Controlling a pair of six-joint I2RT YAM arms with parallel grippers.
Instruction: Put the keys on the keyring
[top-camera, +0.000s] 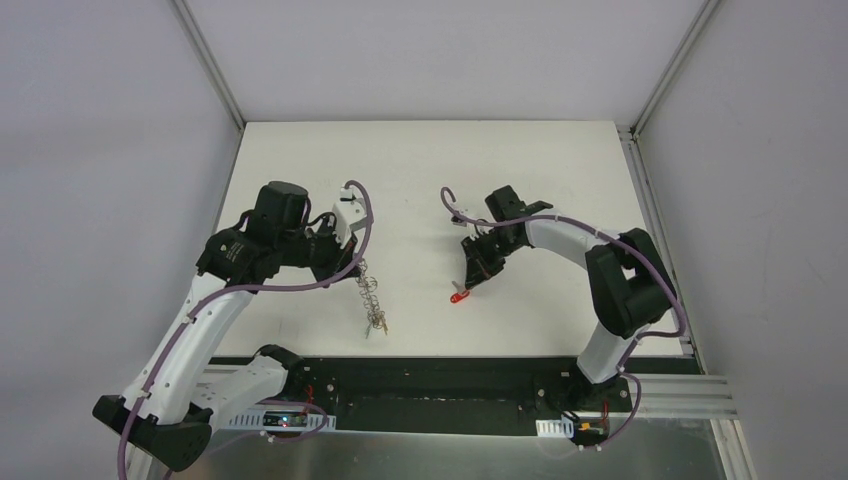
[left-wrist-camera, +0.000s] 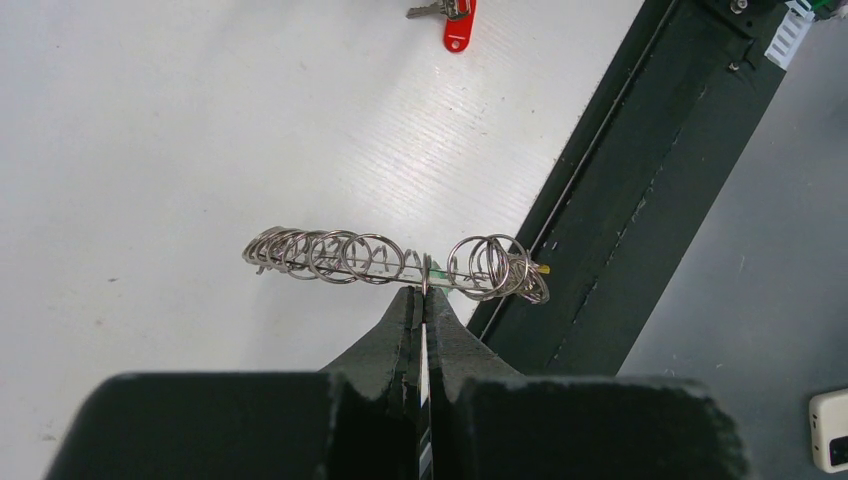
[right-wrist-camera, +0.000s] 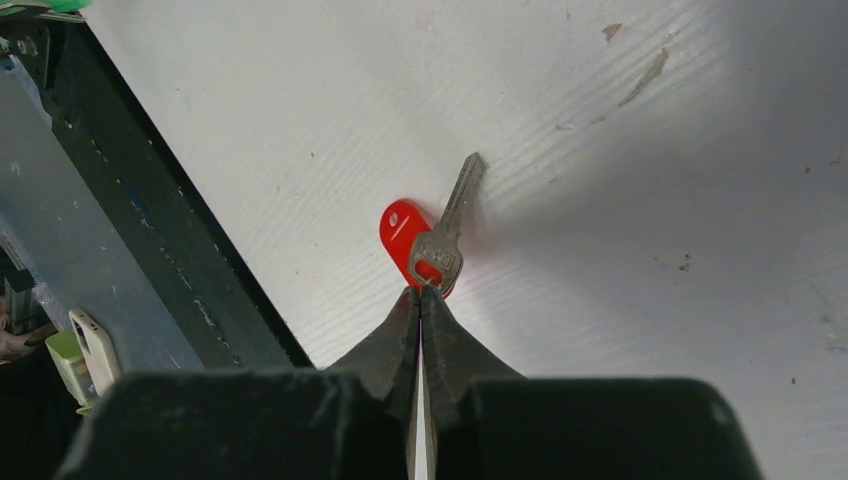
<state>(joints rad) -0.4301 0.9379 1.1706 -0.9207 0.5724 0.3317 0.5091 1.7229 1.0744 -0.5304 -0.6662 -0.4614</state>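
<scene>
From above, we see the left gripper (top-camera: 353, 264) clamped on the top of the keyring (top-camera: 370, 298). The ring shows edge-on as a chain-like strip that slants down toward the black rail (top-camera: 440, 380) at the near edge of the table (top-camera: 420, 160). Well apart to the right, the right gripper (top-camera: 469, 286) points down at the red-tagged key (top-camera: 459, 297), which is at the table surface.

In the left wrist view, the left gripper (left-wrist-camera: 424, 292) has its fingers pressed together on the keyring's (left-wrist-camera: 380, 260) wire rim. The coils spread to both sides of the tips. A green bit (left-wrist-camera: 436, 270) sits just beside the tips and a yellow bit (left-wrist-camera: 543, 268) sits at the ring's right end. The red-tagged key (left-wrist-camera: 456, 20) lies at the top edge.

In the right wrist view, the right gripper (right-wrist-camera: 421, 291) is closed, pinching the lower edge of the red-tagged key's (right-wrist-camera: 448, 232) metal head. The blade points away from the fingers, and the red tag (right-wrist-camera: 399, 230) lies just to its left.
</scene>
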